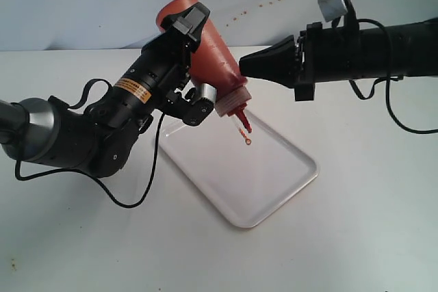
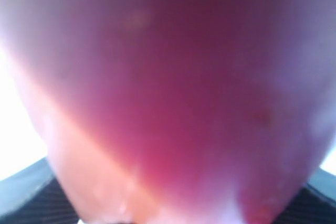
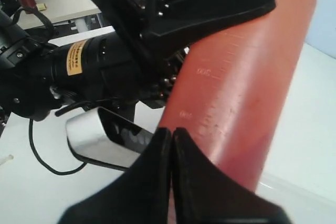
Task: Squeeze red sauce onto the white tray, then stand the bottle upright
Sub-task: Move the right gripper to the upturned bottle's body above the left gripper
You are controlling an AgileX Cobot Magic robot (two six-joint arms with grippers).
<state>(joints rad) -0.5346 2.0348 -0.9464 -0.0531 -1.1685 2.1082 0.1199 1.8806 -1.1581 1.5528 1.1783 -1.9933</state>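
Note:
The bottle (image 1: 212, 46) hangs tilted above the white tray (image 1: 301, 176), its red nozzle (image 1: 241, 120) pointing down. My left gripper (image 1: 198, 59) is shut on its body. A thin strand of red sauce hangs from the nozzle and ends in a small blob (image 1: 248, 141) in the air above the tray. My right gripper (image 1: 241, 66) is shut, and its tips touch the side of the bottle near the shoulder. The bottle (image 2: 173, 93) fills the left wrist view as a red blur. In the right wrist view the shut tips (image 3: 172, 132) rest against the bottle (image 3: 247, 87), and a black left finger (image 3: 210, 3) lies across it.
The tray lies diagonally on a white table (image 1: 356, 237). A black cable (image 1: 130, 200) loops on the table beside the left arm. A pale wall (image 1: 82, 5) stands behind.

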